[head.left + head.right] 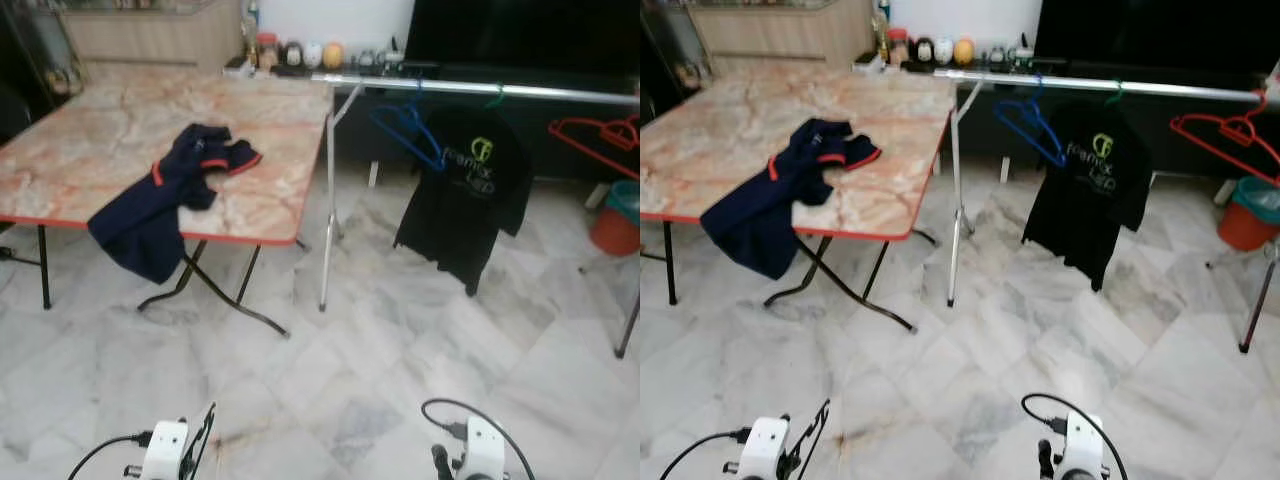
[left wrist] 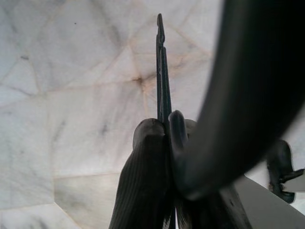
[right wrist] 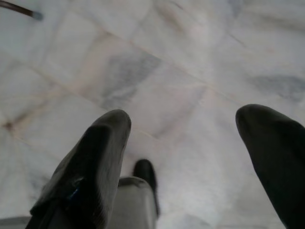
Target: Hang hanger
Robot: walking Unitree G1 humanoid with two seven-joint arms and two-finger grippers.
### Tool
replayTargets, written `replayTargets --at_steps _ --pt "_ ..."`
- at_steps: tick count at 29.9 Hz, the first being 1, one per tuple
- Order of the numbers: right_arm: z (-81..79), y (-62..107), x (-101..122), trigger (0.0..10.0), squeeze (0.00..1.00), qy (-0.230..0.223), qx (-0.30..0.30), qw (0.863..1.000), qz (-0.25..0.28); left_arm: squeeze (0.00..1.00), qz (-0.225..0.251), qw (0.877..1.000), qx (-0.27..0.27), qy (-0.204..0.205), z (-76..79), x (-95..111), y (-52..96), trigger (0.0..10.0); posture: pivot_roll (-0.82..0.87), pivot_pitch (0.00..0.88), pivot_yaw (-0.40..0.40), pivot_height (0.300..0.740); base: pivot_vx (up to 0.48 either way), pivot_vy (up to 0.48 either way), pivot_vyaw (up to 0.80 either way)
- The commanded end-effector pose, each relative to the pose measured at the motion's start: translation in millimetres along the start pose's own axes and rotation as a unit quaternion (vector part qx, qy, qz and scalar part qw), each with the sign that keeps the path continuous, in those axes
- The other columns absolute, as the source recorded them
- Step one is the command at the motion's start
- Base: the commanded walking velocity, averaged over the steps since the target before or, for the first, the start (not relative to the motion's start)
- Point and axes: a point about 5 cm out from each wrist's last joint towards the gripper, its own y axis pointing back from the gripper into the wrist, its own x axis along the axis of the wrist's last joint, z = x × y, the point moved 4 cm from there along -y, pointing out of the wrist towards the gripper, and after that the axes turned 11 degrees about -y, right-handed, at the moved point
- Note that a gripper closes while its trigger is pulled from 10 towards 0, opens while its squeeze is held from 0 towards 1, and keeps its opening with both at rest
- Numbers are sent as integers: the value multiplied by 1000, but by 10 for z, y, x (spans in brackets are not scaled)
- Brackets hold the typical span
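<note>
The hanger [image 2: 161, 67], a thin dark one seen edge-on in the left wrist view, is pinched between the left gripper [image 2: 166, 131] fingers [image 2: 145, 162], its length projecting beyond the fingertips over the marble floor [image 2: 62, 95]. In the left eye view the same hanger [image 1: 203, 440] shows as a thin black wire beside the low-held left wrist. The right gripper [image 3: 190, 157] hangs low with its fingers spread apart, nothing between them, floor beyond. Ahead of the fingers stands the rail [image 1: 480, 89], carrying a blue hanger [image 1: 408, 128], a black T-shirt [image 1: 470, 190] and a red hanger [image 1: 595, 135]; the table [image 1: 110, 150] with a navy shirt [image 1: 165, 195] lies off toward the left-hand side. Judgement: the step is carry and approach; to do it well, keep the pinch firm, raise the hook above the rail and aim for the bare stretch between blue hanger and shirt. The wrist view confirms the grip; the eye views give the rail and its free gaps.
</note>
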Motion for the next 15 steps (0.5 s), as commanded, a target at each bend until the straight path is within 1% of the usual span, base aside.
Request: replayTargets --at_steps 1,7,10,11,15 --pt "-20 -6 15 10000 0 -1 0 1000 0 0 -13 1000 2 -4 -20 -68 17 10000 -31 0 15 740 0 -334 0" --pt "-23 -7 19 10000 0 -5 0 1000 0 0 -14 1000 0 -3 -13 -67 15 10000 -29 0 14 740 0 -333 0" --pt "8 -8 31 10000 0 -5 -1 1000 0 0 -14 1000 0 -2 -6 -69 14 10000 -28 0 12 740 0 -334 0" --pt "50 -9 52 10000 0 -5 -3 1000 0 0 -15 1000 0 -1 1 -71 14 10000 -29 0 10 740 0 -341 0" --pt "114 -11 91 10000 0 -7 -6 1000 3 0 -15 1000 0 -1 8 -71 12 10000 -29 0 10 740 0 -348 0"
